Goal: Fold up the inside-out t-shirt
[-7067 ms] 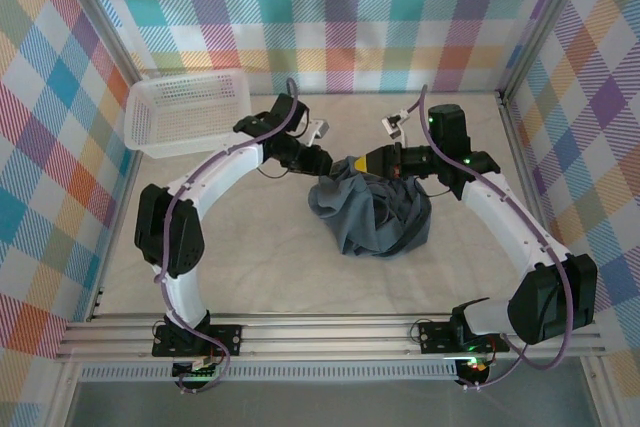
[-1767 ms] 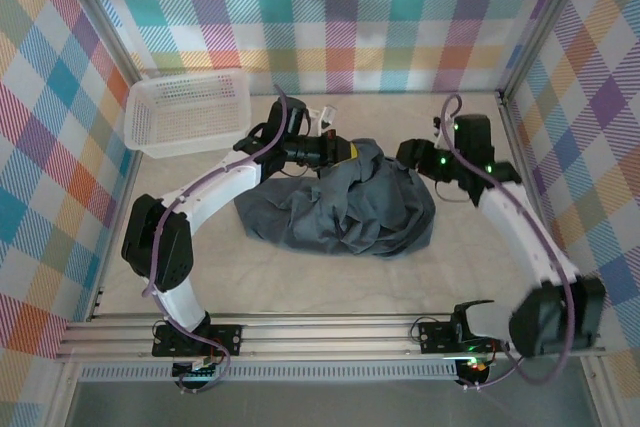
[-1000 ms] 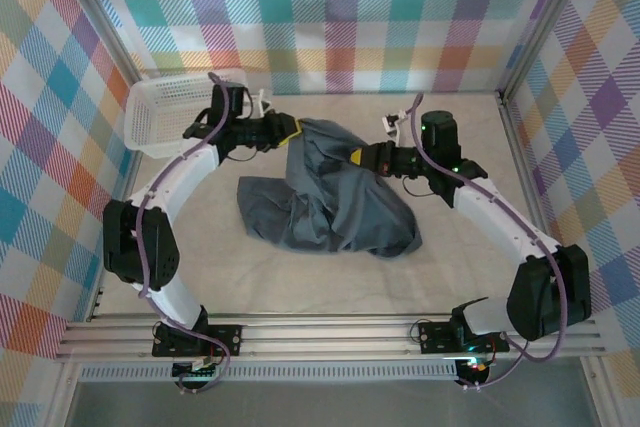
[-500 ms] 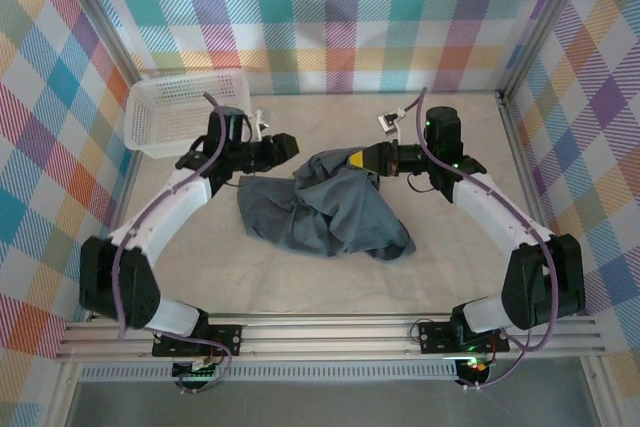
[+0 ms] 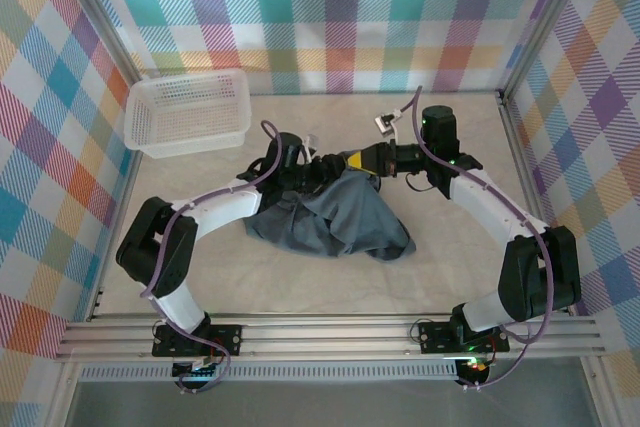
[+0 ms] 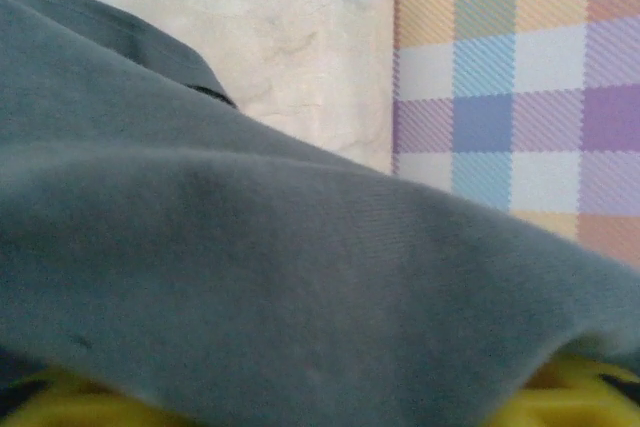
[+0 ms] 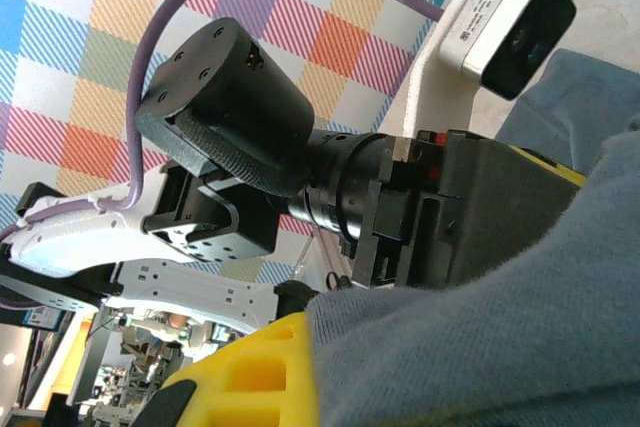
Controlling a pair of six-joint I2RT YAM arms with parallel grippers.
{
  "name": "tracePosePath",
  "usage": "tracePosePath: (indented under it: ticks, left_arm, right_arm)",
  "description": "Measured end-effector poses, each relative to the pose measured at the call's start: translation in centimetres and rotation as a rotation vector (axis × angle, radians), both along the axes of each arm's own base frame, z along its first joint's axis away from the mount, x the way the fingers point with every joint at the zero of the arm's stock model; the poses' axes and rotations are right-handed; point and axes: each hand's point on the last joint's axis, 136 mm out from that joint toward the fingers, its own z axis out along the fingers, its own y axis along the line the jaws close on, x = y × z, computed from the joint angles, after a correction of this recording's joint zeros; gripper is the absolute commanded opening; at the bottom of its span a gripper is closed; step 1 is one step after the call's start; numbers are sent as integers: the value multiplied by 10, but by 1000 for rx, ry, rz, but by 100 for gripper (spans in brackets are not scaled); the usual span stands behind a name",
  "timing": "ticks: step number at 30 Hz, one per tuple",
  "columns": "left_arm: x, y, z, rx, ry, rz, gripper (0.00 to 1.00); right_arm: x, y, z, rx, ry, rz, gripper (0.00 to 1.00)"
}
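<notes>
Out at ten o'clock on the table (image 5: 480, 277) sits the white basket (image 5: 185, 112), well apart from the action and playing no part.

Now the left gripper (image 5: 322, 169): it comes in from nine o'clock and buries its nose in the twelve o'clock edge of the t-shirt (image 5: 335, 219). The left wrist view has grey cloth (image 6: 250, 277) draped right over the yellow fingers (image 6: 570, 402), so I cannot tell whether they stand apart or are pinched together. My read is that it is hunting for a hold next to its partner, so that the two can then pull apart and spread the cloth.

The t-shirt itself lies in a rumpled heap at the middle of the table, its bulk spilling toward five o'clock and its far edge drawn up into a peak where the two tools meet. Nothing is flat yet, so folding proper looks a long way off.

And from three o'clock, the right gripper (image 5: 352, 159): jaws together, clamped on that raised top edge. On its wrist view the cloth (image 7: 500, 347) runs right up against its yellow finger (image 7: 265, 367), with the left arm's wrist facing it just beyond. It seems to hold the peak up so the other tool can reach the fabric.
</notes>
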Motion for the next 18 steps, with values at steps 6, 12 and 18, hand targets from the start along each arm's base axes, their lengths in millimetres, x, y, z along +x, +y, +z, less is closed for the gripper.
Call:
tracePosePath:
  ticks: [6,12,18]
  left_arm:
    - [11,4,42,-87,-36,39,0]
    - [6,25,98,-122,-24,61,0]
    - [-4,30,109,-104,40,63,0]
  right_arm:
    - [24,-28,-24,-104,24,-156,0]
    - [62,-62,-95,-298,94,-284,22]
    - [59,-64,-133,-419,157,-317,48]
